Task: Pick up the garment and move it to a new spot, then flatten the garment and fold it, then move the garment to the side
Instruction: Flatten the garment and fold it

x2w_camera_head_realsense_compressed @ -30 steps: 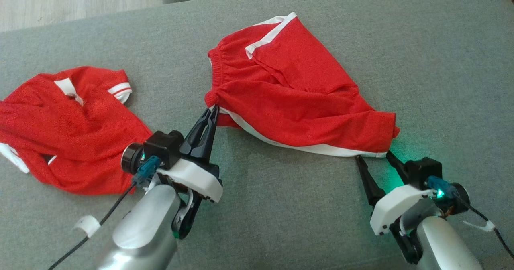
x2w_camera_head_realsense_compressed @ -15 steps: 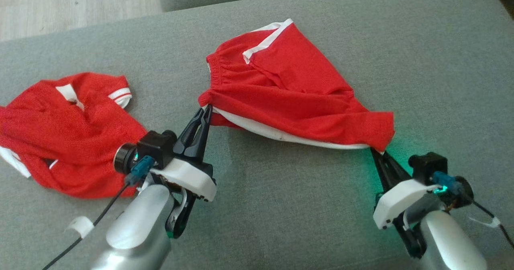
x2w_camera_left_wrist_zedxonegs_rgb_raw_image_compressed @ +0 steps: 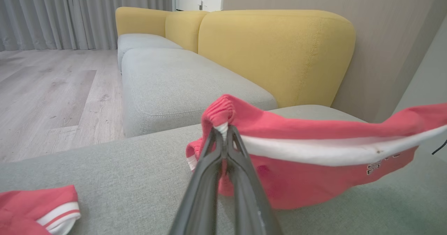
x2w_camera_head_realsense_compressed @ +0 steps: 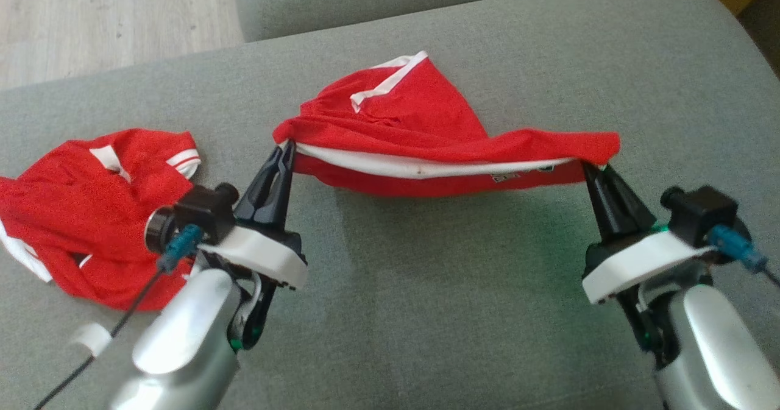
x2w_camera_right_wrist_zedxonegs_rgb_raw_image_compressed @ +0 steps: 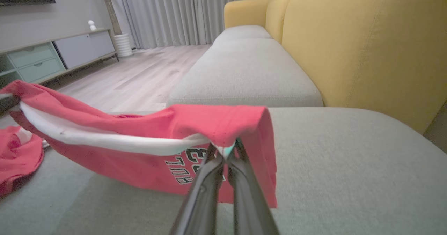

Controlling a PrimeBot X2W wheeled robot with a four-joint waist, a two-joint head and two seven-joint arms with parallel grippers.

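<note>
Red shorts (x2w_camera_head_realsense_compressed: 426,136) held up over the middle of the grey cushion (x2w_camera_head_realsense_compressed: 426,312), strung by the near edge between two grippers. The edge sags a little at mid-span. A white band (x2w_camera_head_realsense_compressed: 414,166) runs along it, and a red panel hangs below the band, carrying black-and-white lettering toward the cushion's right side. Cannot tell whether the hanging panel touches the cushion. The far leg, trimmed in white, slopes back and down toward the cushion's far side. Left gripper (x2w_camera_head_realsense_compressed: 285,151) over the cushion's near left part, fingers pointing up and away, jaws clenched on the bunched elastic waist corner of the shorts. Right gripper (x2w_camera_head_realsense_compressed: 590,167) over the cushion's near right part, jaws clenched on the opposite corner, where cloth folds over the fingertips. Green glow at that wrist and a faint green cast on the cushion nearby. Both pale forearms rise from the cushion's near edge. A second red garment, a shirt (x2w_camera_head_realsense_compressed: 91,209) with white-striped cuffs, lies crumpled on the cushion's left end, well apart from the shorts, partly behind the left wrist camera. Beyond the cushion's far edge sits another grey seat (x2w_camera_left_wrist_zedxonegs_rgb_raw_image_compressed: 181,85) of the same sofa. Yellow backrests (x2w_camera_left_wrist_zedxonegs_rgb_raw_image_compressed: 276,53) stand along the cushion's right side. Pale wood floor (x2w_camera_head_realsense_compressed: 109,20) lies off its far left corner, with grey curtains (x2w_camera_right_wrist_zedxonegs_rgb_raw_image_compressed: 195,11) further back.
</note>
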